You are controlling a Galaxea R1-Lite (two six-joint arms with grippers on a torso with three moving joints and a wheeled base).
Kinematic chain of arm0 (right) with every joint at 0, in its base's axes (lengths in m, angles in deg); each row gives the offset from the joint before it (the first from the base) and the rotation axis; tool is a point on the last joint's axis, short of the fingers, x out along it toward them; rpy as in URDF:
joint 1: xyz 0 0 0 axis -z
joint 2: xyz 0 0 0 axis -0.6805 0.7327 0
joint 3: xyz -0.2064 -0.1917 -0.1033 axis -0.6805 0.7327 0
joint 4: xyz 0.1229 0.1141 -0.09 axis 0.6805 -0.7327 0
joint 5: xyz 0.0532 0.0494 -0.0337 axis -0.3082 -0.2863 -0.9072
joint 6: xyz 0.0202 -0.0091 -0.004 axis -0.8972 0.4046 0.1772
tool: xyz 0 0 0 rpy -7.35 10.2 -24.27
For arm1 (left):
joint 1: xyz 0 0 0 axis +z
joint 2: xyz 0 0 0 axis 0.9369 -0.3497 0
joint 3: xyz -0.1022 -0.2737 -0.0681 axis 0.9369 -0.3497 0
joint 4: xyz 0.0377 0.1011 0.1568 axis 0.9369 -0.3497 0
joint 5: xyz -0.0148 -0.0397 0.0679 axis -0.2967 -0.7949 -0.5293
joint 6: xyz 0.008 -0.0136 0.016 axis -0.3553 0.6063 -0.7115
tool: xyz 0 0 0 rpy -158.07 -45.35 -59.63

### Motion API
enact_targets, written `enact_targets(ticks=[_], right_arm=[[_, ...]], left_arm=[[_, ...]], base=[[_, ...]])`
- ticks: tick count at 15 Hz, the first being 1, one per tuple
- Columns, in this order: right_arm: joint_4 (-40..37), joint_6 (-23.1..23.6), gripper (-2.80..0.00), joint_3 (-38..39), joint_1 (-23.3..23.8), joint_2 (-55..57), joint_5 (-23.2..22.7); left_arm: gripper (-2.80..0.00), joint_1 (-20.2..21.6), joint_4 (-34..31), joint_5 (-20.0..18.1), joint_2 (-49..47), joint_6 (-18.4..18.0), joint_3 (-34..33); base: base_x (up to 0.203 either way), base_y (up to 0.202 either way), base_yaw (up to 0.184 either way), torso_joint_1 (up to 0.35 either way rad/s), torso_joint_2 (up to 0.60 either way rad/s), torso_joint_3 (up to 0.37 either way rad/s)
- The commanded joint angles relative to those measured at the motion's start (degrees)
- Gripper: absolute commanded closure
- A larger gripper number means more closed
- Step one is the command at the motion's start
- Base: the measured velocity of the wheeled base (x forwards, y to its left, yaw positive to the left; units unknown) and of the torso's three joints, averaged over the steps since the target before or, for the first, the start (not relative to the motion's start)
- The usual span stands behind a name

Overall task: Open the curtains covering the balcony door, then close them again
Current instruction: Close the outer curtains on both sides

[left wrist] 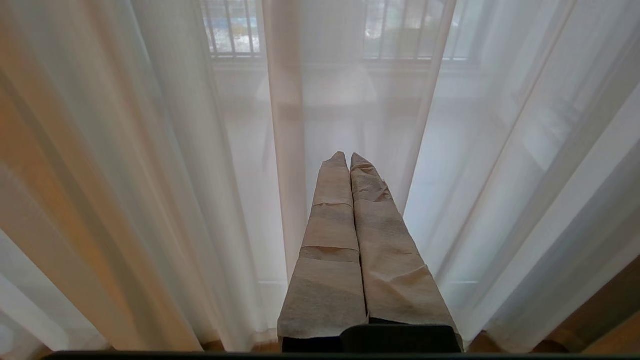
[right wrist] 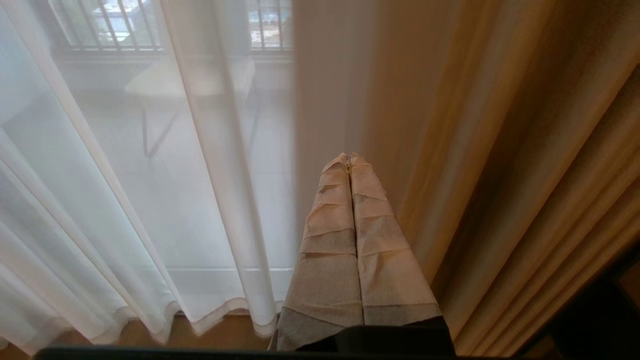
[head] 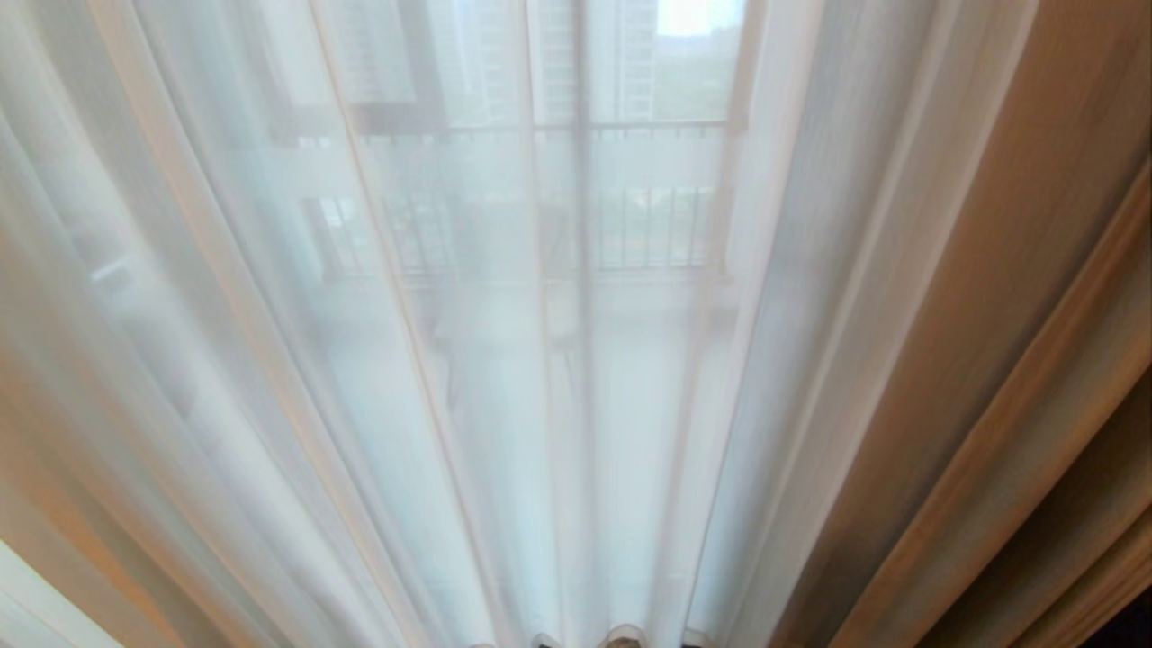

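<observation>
Curtains: the sheer white layer [head: 504, 378] hangs drawn across the glass, straight ahead of both pincers; the thick beige-grey layer [head: 972, 360] hangs in folds to the right of it.
Balcony door: its frame [head: 583, 225] and a pale band across the glass show dimly through the sheer fabric, beyond both pincers.
Left pincer [left wrist: 348, 156]: clenched, taped fingers [left wrist: 330, 240] pressed together with nothing between them, pointing at the sheer layer, with a fold of it just past the tips.
Right pincer [right wrist: 349, 156]: clenched and empty, taped fingers [right wrist: 380, 250] together, aimed where the sheer layer's edge meets the thick layer [right wrist: 475, 150], which lies to its right.
Railing: thin bars [head: 648, 238] outside, seen through the fabric, beyond the door.
Floor: a strip of wood [right wrist: 225, 332] shows under the sheer hem, below the right pincer.
</observation>
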Motion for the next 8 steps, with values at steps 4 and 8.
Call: enact_targets(ticks=[4, 8], right_arm=[[0.04, 0.12, 0.0, 0.0, -0.02, 0.0, -0.02], [0.04, 0.03, 0.0, 0.0, -0.02, 0.0, -0.02]], left_arm=[[0.0, 0.0, -0.01, 0.13, 0.1, 0.03, -0.01], [0.0, 0.0, 0.08, 0.13, 0.1, 0.03, -0.01]], base=[[0.0, 0.0, 0.0, 0.0, 0.0, 0.0], [0.0, 0.0, 0.0, 0.0, 0.0, 0.0]])
